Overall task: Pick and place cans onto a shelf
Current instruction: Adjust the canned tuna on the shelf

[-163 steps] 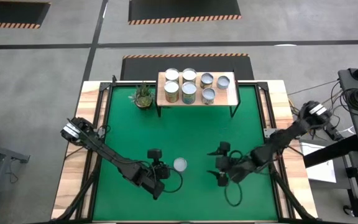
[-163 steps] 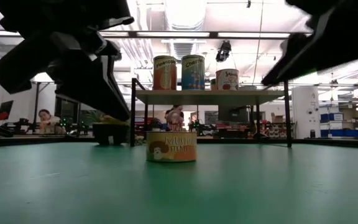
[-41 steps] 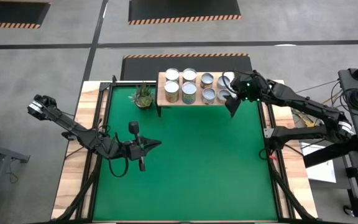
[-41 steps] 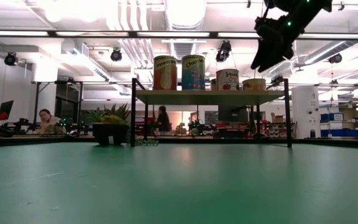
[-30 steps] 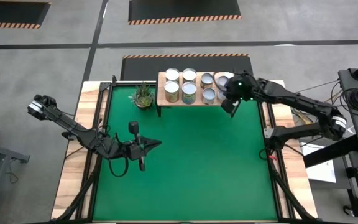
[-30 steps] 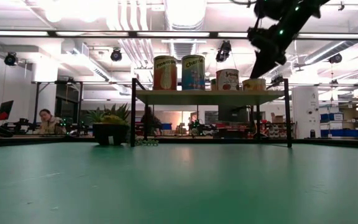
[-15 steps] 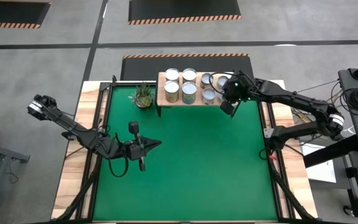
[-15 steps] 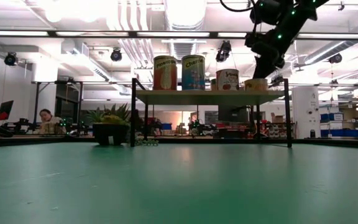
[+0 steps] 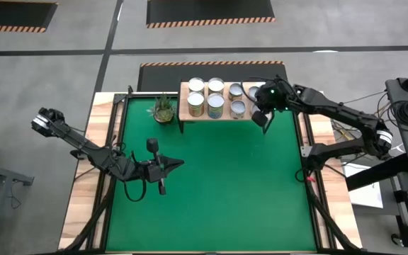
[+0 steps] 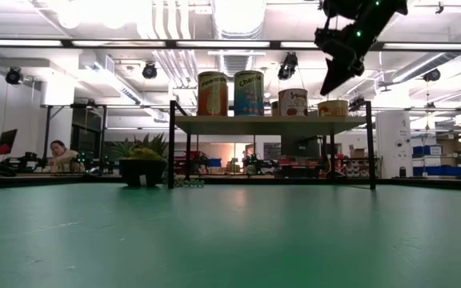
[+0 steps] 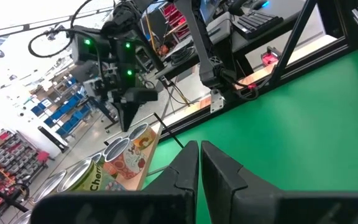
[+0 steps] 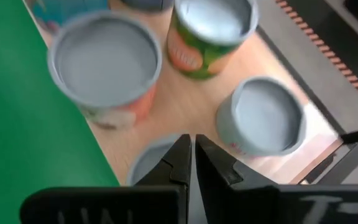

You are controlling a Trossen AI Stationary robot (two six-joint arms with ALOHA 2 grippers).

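**Right pincer above the shelf's end, cans lined up on the board**

The right pincer (image 9: 261, 117) hangs over the right-hand end of the shelf (image 9: 186, 113), raised above the can tops, as the low view shows (image 10: 330, 76). In its own wrist view its two dark fingers (image 12: 180, 163) lie closed against each other with nothing between them. Directly beneath the fingertips sits a can (image 12: 149, 163), partly hidden by them. Beyond it on the pale board stand a wide can with an orange label (image 12: 105, 65), a can with a green and orange label (image 12: 211, 31), and a plain silver can (image 12: 261, 121) near the shelf's corner.

From above, the cans (image 9: 215, 105) stand in two rows on the shelf, beside the pincer toward the plant (image 9: 163, 108). The taller labelled ones (image 10: 212, 94) are farthest from the pincer; the shorter ones (image 10: 333, 108) stand nearest, just below it. The plant sits on the green mat (image 9: 218, 184) next to the shelf's far end.

The left pincer (image 9: 177, 163) waits high over the mat, well apart from the shelf, its fingers (image 11: 185, 167) pressed together and empty. The mat covers the wooden table (image 9: 85, 177).
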